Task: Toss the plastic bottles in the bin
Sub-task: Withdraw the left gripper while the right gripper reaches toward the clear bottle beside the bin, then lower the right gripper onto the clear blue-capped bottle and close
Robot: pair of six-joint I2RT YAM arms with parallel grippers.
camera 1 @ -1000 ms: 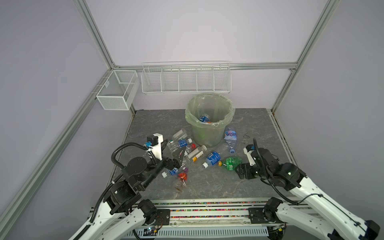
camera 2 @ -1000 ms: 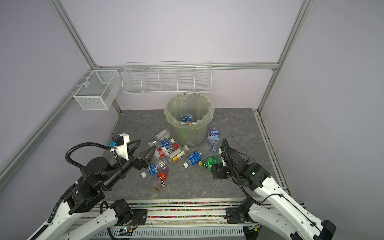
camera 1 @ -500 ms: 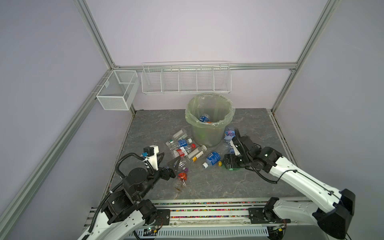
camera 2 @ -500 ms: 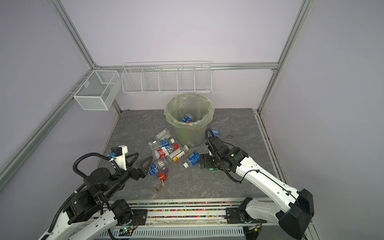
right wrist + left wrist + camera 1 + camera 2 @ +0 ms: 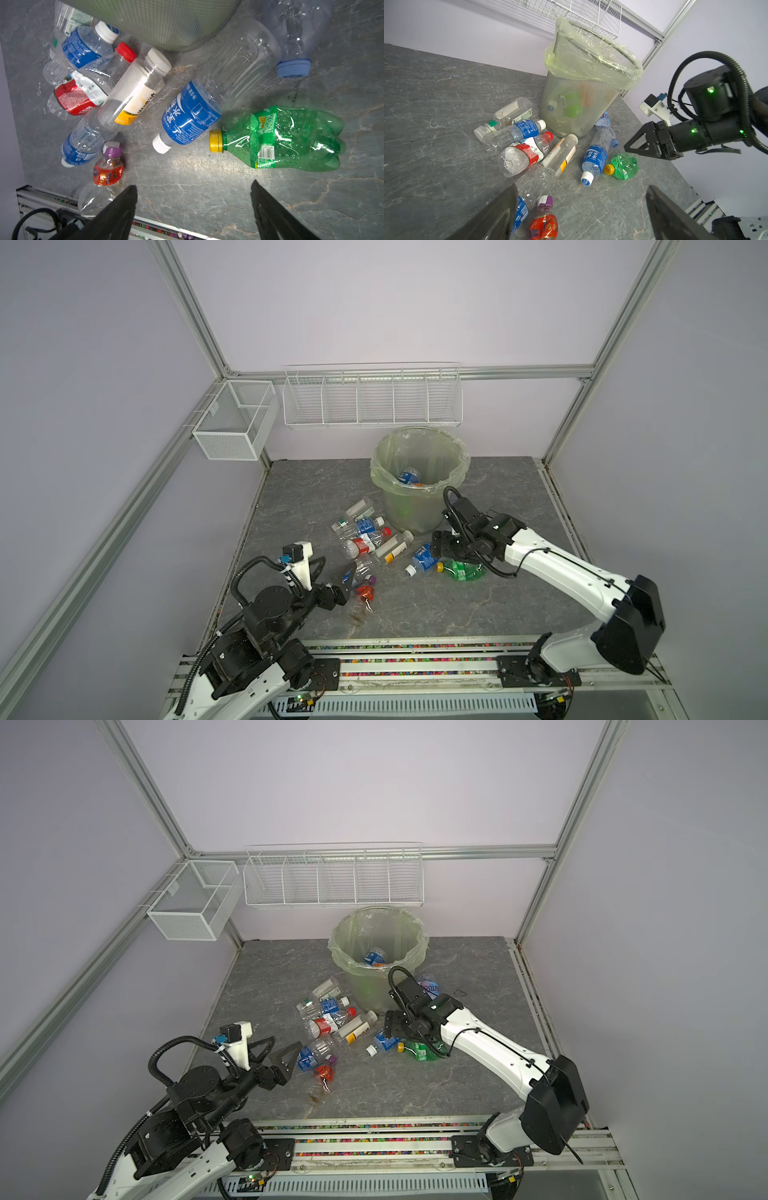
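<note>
Right gripper (image 5: pixel 192 185): fingers (image 5: pixel 116 212) spread, empty. Just beyond them lies the green bottle (image 5: pixel 291 141), crumpled, likely light, springy and slick; its labelled waist looks the surest hold. Further out, more bottles (image 5: pixel 191 116) lie beside the bin (image 5: pixel 166 20). Left gripper (image 5: pixel 581 187): likewise spread, nothing between.

In a top view, centre right, the right arm (image 5: pixel 552 568) hides part of the green bottle (image 5: pixel 463 572) (label unreadable). Upper centre, the bottles (image 5: pixel 409 477) inside the bin (image 5: pixel 409 512) show only partly.
</note>
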